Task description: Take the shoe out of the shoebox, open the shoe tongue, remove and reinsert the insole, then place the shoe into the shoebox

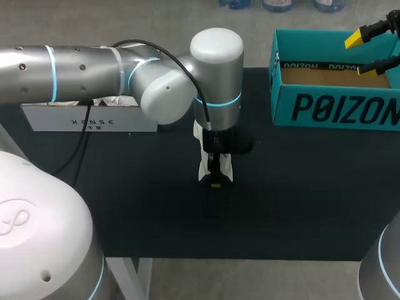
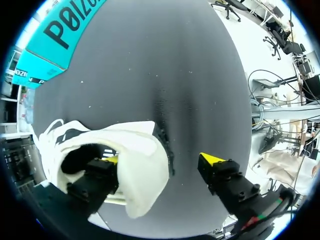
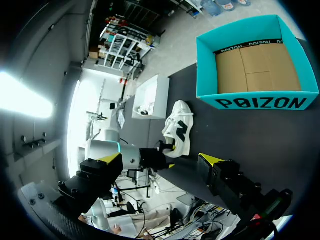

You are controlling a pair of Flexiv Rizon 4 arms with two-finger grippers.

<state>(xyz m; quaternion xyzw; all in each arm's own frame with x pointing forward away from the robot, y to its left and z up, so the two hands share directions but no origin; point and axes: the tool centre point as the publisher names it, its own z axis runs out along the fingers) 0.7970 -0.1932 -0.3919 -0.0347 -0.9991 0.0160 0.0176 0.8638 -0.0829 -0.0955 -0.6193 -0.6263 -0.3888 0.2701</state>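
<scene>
The shoebox [image 1: 337, 109] is blue-green outside with big black letters, and plain brown on the inside bottom. The shoe [image 3: 177, 127] near the shoebox is white with a black shape on its side. The tabletop [image 1: 281, 200] is black. The left arm [image 1: 94, 65] is silver with light-blue rings. The jaws have bright yellow tips.

On black table [image 1: 300, 200]: teal shoebox [image 1: 337, 109] far right, white shoe [image 3: 177, 125] mid-table, white box [image 1: 87, 119] far left.

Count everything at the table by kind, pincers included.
white sneaker: 1
teal shoebox: 1
white box: 1
pincers: 2, the left pincer and the right pincer
Total: 5
</scene>
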